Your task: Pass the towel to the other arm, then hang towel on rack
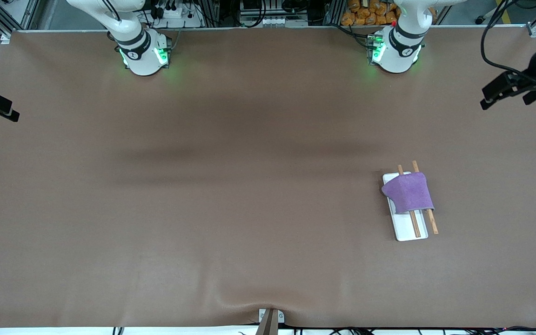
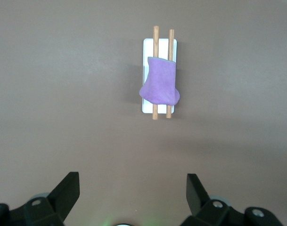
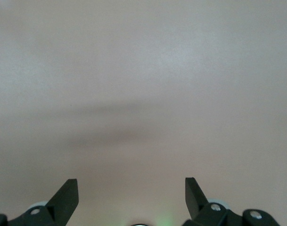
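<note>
Toward the left arm's end of the table, about midway between the robots' edge and the front camera's edge, the purple towel [image 1: 408, 192] hangs draped over both wooden rods of the rack [image 1: 405, 226]. The cloth covers the middle stretch of the rods and part of the white tray-like base beneath; short rod ends show on the side toward the robots and longer ones on the side toward the front camera. One rod's end toward the front camera reaches past the edge of the base. The bracket joining the rods cannot be made out. In the left wrist view the towel [image 2: 159, 85] shows the same drape, its broader, rounded end bulging past one long side of the rack [image 2: 159, 43].

The left gripper [image 2: 133, 194] is high over bare table [image 1: 231, 195], with the rack in its view; its two dark fingers [image 2: 65, 192] stand wide apart with nothing between them. In the front view that gripper is in sight near the upper right edge. The right gripper [image 3: 131, 194] is likewise spread wide and empty, over plain brown table surface [image 3: 143, 84] crossed by a soft shadow; it shows partly at the left edge of the front view, where both arms' white bases appear along the top edge. Both arms are clear of the rack. The dark left gripper [image 1: 514, 88] juts in at the table's edge by the left arm's end.
</note>
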Motion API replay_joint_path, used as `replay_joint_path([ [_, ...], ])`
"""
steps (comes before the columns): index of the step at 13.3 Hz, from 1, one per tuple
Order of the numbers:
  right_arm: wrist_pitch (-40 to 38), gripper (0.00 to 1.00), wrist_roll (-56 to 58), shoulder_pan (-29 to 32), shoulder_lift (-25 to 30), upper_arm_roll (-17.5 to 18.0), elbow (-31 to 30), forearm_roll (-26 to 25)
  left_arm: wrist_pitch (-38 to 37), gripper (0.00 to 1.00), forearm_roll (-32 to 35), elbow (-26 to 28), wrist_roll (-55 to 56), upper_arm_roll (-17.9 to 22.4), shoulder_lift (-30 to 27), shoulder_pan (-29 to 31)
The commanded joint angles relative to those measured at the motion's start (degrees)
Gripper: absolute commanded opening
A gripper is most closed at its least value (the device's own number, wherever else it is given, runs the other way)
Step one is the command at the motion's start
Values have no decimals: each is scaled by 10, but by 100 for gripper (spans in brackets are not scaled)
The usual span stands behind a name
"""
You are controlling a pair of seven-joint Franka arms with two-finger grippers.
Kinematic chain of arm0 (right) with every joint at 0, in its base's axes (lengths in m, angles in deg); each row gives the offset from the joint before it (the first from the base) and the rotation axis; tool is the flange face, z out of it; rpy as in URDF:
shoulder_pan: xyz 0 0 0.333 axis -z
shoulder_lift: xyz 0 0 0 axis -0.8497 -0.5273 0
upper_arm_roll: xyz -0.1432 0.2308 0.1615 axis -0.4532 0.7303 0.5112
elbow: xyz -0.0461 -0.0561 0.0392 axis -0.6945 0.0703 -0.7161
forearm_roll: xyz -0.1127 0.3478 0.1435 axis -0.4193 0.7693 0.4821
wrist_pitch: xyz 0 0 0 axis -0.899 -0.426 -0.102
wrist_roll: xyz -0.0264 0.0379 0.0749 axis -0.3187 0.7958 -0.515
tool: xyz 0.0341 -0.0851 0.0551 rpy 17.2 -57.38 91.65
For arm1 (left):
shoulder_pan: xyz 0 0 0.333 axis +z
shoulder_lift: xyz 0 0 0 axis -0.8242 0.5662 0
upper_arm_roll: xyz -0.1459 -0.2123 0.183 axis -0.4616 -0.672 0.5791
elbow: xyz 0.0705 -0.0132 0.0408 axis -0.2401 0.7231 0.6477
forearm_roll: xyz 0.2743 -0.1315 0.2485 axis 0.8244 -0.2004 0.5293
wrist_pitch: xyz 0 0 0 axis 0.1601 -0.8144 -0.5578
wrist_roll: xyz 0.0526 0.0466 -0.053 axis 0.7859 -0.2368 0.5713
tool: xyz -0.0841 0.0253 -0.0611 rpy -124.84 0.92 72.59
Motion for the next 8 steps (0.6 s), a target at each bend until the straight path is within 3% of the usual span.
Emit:
replay_joint_path([
  [1, -4, 100, -7, 10, 4, 9, 1, -2, -7, 100, -3, 16, 24, 9, -17, -17],
  [8, -4, 100, -7, -1, 3, 9, 0, -8, -8, 100, 2, 7, 26, 12, -17, -18],
])
